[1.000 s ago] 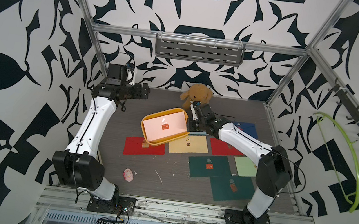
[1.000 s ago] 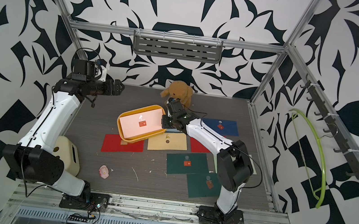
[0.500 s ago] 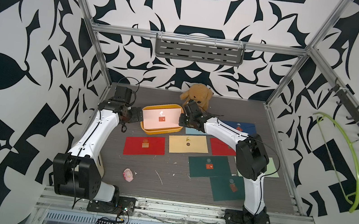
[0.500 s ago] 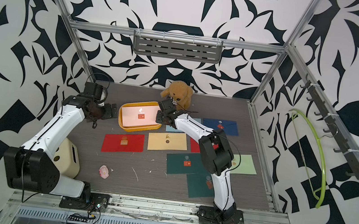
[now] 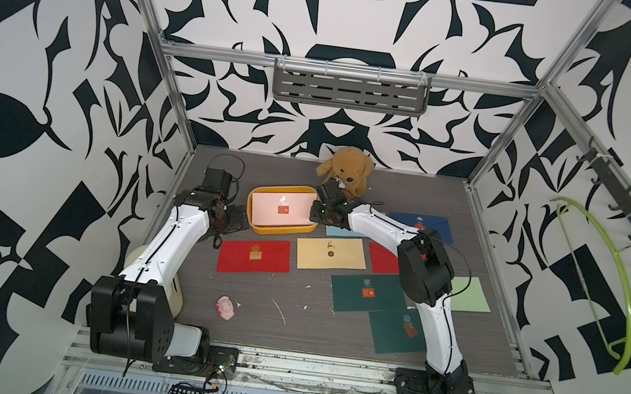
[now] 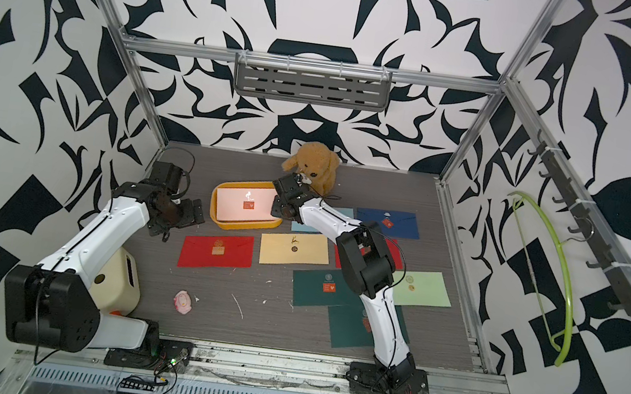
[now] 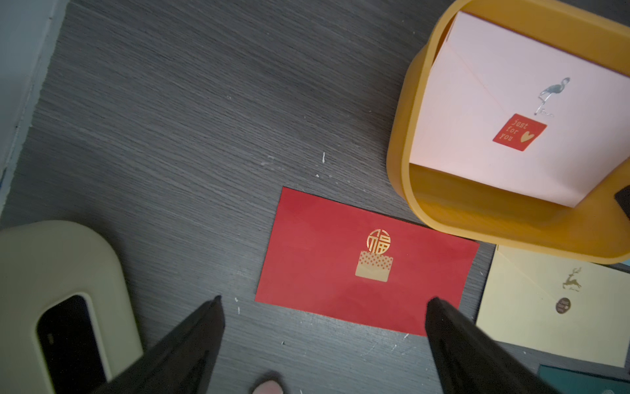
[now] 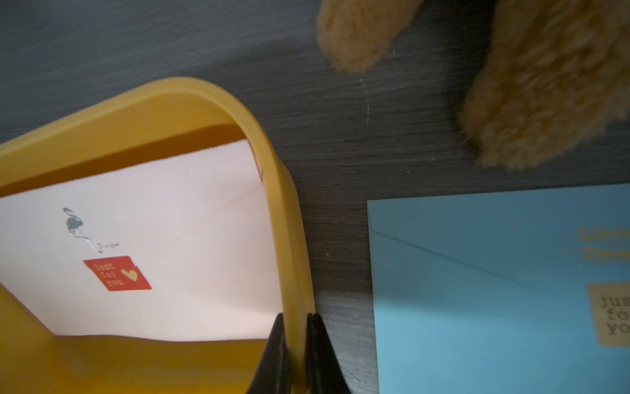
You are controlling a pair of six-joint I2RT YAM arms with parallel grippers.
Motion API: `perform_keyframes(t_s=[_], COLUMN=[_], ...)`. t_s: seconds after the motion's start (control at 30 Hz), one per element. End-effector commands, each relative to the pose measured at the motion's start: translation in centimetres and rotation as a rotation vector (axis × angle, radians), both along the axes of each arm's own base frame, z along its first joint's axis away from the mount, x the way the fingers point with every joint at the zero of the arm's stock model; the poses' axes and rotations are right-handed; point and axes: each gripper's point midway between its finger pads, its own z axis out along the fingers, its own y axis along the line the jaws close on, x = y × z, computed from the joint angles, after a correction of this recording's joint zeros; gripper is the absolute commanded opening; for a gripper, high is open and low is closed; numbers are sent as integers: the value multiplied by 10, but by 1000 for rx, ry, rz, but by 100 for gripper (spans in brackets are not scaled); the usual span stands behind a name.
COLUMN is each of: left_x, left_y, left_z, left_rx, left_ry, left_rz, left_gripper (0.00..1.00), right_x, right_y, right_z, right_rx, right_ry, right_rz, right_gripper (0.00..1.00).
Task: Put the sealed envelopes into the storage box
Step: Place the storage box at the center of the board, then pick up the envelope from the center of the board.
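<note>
Our right hand (image 8: pixel 296 319) clamps the storage box (image 8: pixel 218 99) by its wall, likely to steady it at the table's far middle; a pink envelope (image 8: pixel 191 245) lies inside. Our left hand (image 7: pixel 324 299), spread wide, points at the red envelope (image 7: pixel 306 245), probably next.

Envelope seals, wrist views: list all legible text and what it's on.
"just for you": red sticker on the pink envelope in the storage box.
"福": gold stamp on the red envelope.
"jus / for / yo": tan sticker on the light blue envelope, cut off by the picture's edge.
Unreadable: script under the pink envelope's flamingo; blurred gold print on the light blue envelope; round seal on the yellow envelope.
</note>
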Motion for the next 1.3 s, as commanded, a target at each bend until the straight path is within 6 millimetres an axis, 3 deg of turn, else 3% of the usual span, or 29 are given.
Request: perform_keyframes(t_s=[0.0,0.17,0.27,0.33,0.47,0.7,0.93,1.1,1.27], left_x=[-7,-16,-25,-30,-37,-26,-17,-25,-33], left_y=[1,-8,-14,-18,-39,-79,-87,-87,-77], left_z=[-4,-15,-27,-32,-40,-63,-84,-101,-112], left_rx=[-1,-50,-69,-70,-86,-78,-91,-103,-62], left_ry=[42,89,130,145,162,189,221,255,280], left_rz=[18,2,-15,-22,-77,-217,-262,-243,-212], left_gripper=[100,100,100,100,100,100,94,92,92], right_x=[10,8,2,-6,-30,-105,-185,-198,-195], right_y=[8,7,5,1,-11,-21,30,50,66], right_z=[34,47,64,75,90,72,44,12,2], right_rx=[57,71,70,58,35,62,163,232,294], right_ry=[-59,-81,-105,-115,-99,18,108,146,149], right_rz=[-31,-20,20,52,115,245,328,265,221], right_gripper=[0,18,37,48,58,61,59,56,56])
